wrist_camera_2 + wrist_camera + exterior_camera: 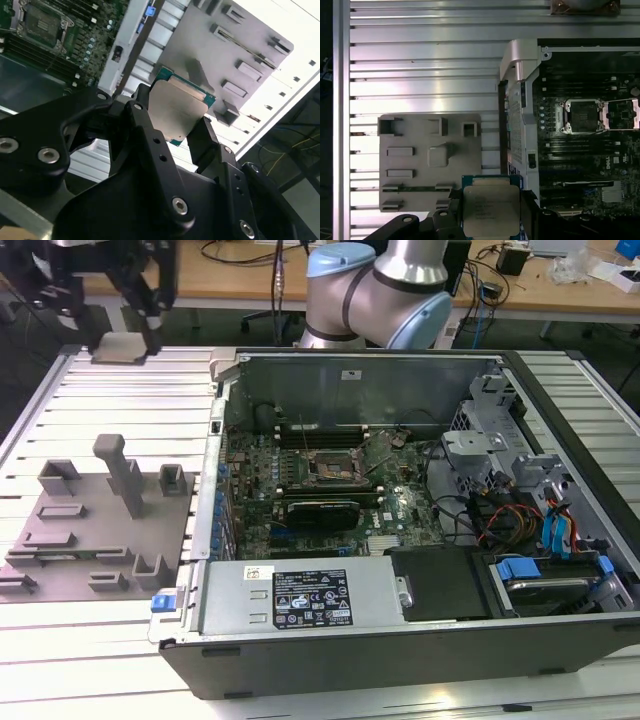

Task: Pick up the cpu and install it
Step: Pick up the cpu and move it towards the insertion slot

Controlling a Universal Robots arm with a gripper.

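My gripper (172, 114) is shut on the cpu (176, 105), a flat square chip with a silvery-grey top and a thin green rim, with one dark finger on each of two opposite edges. In the first wrist view the cpu (490, 204) hangs in the gripper (491, 212) above the slatted table, between the grey tray (430, 160) and the case wall. In the exterior view the gripper (125, 335) is high at the far left, well above the table. The open motherboard socket (328, 468) lies inside the case, also seen as the socket (581, 116) and the socket (42, 22).
The open computer case (400, 640) lies on its side on the slatted aluminium table (100, 400). A grey tray with upright blocks (100, 525) stands to its left in the exterior view. Drive cages and cables (530, 510) fill the case's right end. The arm's base (375, 295) is behind the case.
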